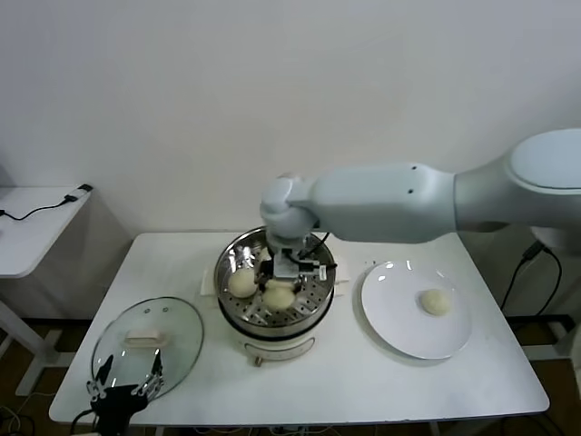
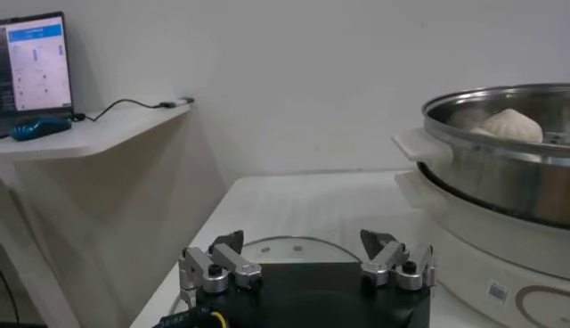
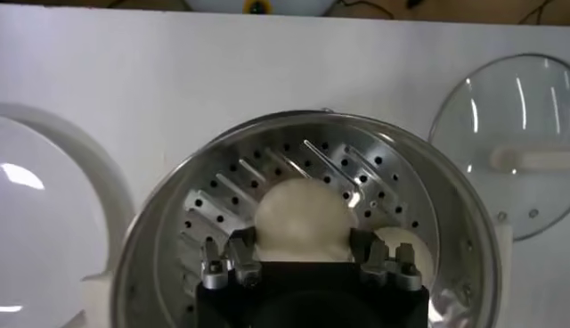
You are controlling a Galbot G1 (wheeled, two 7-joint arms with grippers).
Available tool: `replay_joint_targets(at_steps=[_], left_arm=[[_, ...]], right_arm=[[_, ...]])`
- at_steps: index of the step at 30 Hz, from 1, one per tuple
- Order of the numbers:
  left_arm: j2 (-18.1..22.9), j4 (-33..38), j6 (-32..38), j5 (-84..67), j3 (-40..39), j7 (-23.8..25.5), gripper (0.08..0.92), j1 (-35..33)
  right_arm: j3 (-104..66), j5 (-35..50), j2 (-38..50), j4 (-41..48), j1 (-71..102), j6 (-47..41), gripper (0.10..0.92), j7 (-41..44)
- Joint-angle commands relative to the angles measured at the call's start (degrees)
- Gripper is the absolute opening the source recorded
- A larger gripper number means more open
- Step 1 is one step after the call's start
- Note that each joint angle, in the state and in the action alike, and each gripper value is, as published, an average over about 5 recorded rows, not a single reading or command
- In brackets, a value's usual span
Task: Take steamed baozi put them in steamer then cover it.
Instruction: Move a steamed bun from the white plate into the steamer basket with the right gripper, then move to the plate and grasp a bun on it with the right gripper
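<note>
The steamer (image 1: 229, 262) stands mid-table; it also shows in the left wrist view (image 2: 499, 174) and the right wrist view (image 3: 160, 232). My right gripper (image 1: 289, 269) reaches down into it, shut on a baozi (image 3: 303, 214) that it still holds just above the perforated tray. That baozi also shows in the head view (image 1: 279, 294). A second baozi (image 1: 241, 284) lies beside it (image 3: 405, 251). Another baozi (image 1: 437, 302) lies on the white plate (image 1: 399, 331). The glass cover (image 1: 150, 338) lies flat at the front left. My left gripper (image 1: 127, 380) is open and empty at its near edge (image 2: 307, 254).
A side table (image 1: 32, 227) with a cable stands at the far left, with a screen on it (image 2: 36, 71). The right arm's forearm (image 1: 390, 202) spans above the table's back right. The cover also shows in the right wrist view (image 3: 521, 143).
</note>
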State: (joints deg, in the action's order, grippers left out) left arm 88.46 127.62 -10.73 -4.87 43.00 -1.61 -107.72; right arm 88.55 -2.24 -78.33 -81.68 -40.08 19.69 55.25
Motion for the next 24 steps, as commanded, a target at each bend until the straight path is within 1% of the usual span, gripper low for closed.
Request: replay_joint_targets(at_steps=[1, 6, 10, 15, 18, 21, 24], left_arm=[[0.0, 0.0, 0.1, 0.0, -0.1, 0.0, 0.823, -0.1], [0.0, 0.0, 0.1, 0.0, -0.1, -0.1, 0.823, -0.2], [-0.1, 0.0, 0.1, 0.0, 0.0, -0.1, 0.823, -0.3], [-0.1, 0.0, 0.1, 0.0, -0.2, 0.0, 0.823, -0.2], [-0.1, 0.0, 0.2, 0.1, -0.3, 0.0, 0.823, -0.3], [-0.1, 0.0, 0.2, 0.0, -0.2, 0.0, 0.823, -0.3], [-0.2, 0.0, 0.3, 0.0, -0.2, 0.0, 0.823, -0.4]], right_arm=[[-0.9, -5.2, -3.7, 3.5, 6.8, -0.5, 0.687, -3.9], [-1.1, -2.7, -3.6, 3.4, 6.0, -0.6, 0.687, -3.4], [-0.8, 0.9, -2.8, 2.3, 3.4, -0.4, 0.697, -0.4], [-0.3, 5.9, -0.7, 1.5, -0.2, 0.4, 0.775, 1.5], [-0.8, 9.8, 2.0, 1.3, -3.7, 1.3, 0.814, 2.4], [0.1, 15.3, 6.0, 2.7, -9.1, 1.9, 0.821, 5.3], [4.4, 22.2, 11.7, 5.8, -15.5, -0.2, 0.822, 8.5]])
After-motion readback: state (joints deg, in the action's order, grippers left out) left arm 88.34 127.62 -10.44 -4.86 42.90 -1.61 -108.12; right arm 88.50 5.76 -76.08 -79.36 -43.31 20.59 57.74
